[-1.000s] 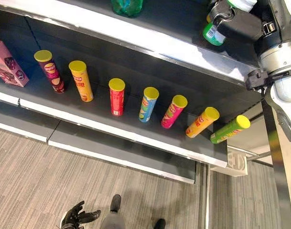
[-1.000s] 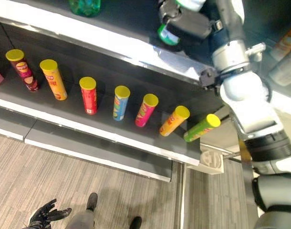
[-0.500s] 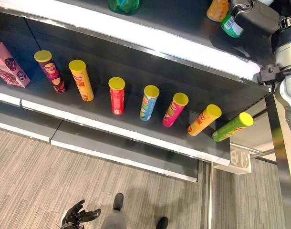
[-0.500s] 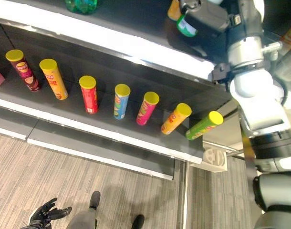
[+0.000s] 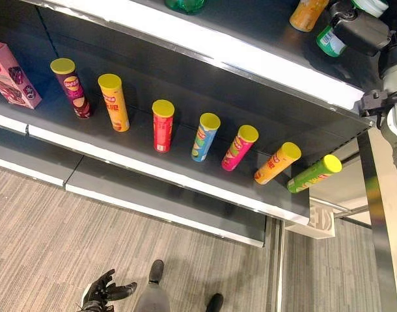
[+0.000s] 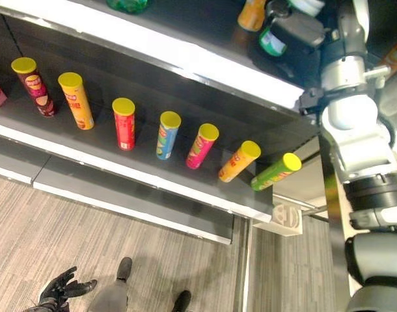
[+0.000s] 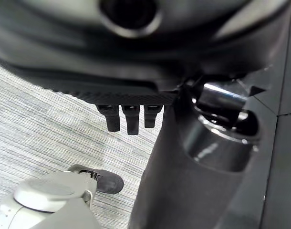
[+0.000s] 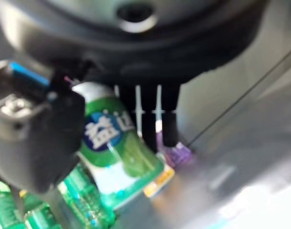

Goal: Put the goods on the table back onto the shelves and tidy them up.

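Right hand (image 6: 296,29) up at the top shelf (image 5: 250,55), near its right end, fingers and thumb wrapped round a green bottle (image 8: 114,143). Orange bottle (image 5: 308,13) stands just beside it on that shelf. Left hand (image 5: 101,294) hangs low over the floor (image 5: 49,227), fingers loosely spread, holding nothing. Seven cans (image 5: 162,125) in a row along the middle shelf; pink box (image 5: 10,71) at its left end.
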### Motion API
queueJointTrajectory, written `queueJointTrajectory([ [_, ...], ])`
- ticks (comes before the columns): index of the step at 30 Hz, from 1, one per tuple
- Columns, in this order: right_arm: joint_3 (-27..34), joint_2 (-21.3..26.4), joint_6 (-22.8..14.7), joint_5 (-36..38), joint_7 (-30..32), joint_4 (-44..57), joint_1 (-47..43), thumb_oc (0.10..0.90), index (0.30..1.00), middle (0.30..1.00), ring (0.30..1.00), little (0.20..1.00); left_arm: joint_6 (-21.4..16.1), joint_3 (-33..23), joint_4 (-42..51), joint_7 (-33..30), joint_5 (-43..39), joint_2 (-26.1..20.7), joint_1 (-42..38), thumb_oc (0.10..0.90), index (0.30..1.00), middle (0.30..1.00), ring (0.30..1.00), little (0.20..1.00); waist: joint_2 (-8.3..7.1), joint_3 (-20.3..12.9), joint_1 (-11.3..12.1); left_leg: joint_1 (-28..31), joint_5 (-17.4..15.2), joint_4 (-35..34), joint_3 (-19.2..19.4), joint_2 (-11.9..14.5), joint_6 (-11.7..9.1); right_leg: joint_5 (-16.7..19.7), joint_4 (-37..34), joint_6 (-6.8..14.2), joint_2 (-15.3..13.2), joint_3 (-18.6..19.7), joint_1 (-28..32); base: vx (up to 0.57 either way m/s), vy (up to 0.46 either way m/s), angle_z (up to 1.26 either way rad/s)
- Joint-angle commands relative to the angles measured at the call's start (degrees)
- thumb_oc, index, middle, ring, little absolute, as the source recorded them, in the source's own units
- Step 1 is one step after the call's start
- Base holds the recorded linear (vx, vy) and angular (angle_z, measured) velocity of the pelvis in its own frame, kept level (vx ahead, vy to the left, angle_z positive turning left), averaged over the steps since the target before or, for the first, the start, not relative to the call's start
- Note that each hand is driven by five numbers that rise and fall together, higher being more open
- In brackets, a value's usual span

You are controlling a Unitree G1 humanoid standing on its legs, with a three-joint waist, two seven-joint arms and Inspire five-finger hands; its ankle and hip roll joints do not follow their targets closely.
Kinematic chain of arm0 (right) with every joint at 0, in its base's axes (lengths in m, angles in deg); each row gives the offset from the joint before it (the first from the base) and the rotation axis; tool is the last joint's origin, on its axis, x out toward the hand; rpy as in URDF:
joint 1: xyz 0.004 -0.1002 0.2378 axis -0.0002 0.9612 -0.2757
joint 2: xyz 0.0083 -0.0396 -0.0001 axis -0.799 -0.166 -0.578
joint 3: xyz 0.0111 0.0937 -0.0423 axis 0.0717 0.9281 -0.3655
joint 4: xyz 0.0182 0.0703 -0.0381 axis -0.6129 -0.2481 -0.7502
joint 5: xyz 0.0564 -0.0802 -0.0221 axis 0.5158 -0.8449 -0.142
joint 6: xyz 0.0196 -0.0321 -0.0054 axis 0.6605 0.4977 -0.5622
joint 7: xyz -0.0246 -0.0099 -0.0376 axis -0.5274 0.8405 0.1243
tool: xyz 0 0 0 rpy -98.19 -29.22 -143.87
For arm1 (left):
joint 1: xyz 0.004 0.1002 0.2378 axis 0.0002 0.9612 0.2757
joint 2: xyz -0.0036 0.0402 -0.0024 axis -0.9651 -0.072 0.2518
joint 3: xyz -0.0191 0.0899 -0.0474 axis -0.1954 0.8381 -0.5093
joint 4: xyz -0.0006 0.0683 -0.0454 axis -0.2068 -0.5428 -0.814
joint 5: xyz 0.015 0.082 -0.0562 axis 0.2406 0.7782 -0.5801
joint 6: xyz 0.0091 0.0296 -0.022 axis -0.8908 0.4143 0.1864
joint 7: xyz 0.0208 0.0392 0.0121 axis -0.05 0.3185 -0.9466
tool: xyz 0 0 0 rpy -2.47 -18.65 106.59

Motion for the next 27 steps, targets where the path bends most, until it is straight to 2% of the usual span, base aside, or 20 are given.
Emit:
queueJointTrajectory([
  [1,-1.7,4.3,-2.1,1.6,1.7,-3.2,-9.6,0.4,0.3,0.3,0.3,0.3,-2.4,0.9,2.1,-0.6,1.3,-4.1,0.3,0.8,0.9,0.9,0.9,0.9,-0.17,-2.4,1.7,3.2,-8.3,0.5,-0.1,1.3,-0.6,0.8,4.8,4.8,-4.6,-0.7,-1.3,0.0,0.0,0.0],
  [15,-5.8,2.7,-1.0,1.0,0.7,-7.6,-12.3,0.4,0.3,0.3,0.3,0.3,-2.3,-0.2,1.4,-1.3,0.4,-4.9,0.2,0.8,0.9,0.9,0.9,0.9,-1.35,-1.2,2.7,2.3,-7.9,0.3,-0.6,1.5,-0.8,1.4,4.9,4.7,-4.4,-1.0,-1.9,0.0,-0.006,0.03],
  [17,-8.6,2.0,0.6,-0.9,-0.3,-7.4,-13.9,0.4,0.3,0.3,0.3,0.3,-2.2,-1.8,0.3,-1.5,-1.9,-4.5,0.6,0.8,0.9,0.9,0.9,0.9,-0.83,-2.0,2.8,2.6,-8.0,0.3,-0.3,1.6,-0.9,1.6,4.6,4.7,-4.3,-0.7,-1.7,0.04,-0.018,-0.02],
  [21,-12.2,1.3,1.7,-1.7,-1.6,-10.3,-17.4,0.4,0.3,0.3,0.3,0.3,-2.1,-1.6,-2.2,-1.4,-3.3,-3.9,0.0,0.8,0.9,0.9,0.9,0.9,0.02,-3.5,3.0,2.8,-8.1,0.2,-0.3,1.7,-1.0,2.1,3.7,4.9,-4.1,-1.2,-1.0,0.03,-0.014,-0.12],
  [27,-13.2,0.7,2.0,-1.9,-2.5,-12.8,-18.1,0.4,0.3,0.3,0.3,0.3,-2.5,-0.4,-2.2,-1.3,-3.3,-3.2,-0.5,0.8,0.9,0.9,0.9,0.9,1.12,-4.9,3.1,3.0,-8.3,-0.1,-0.9,1.4,-1.0,2.6,2.8,5.3,-3.9,-2.2,0.1,0.0,0.004,0.09],
])
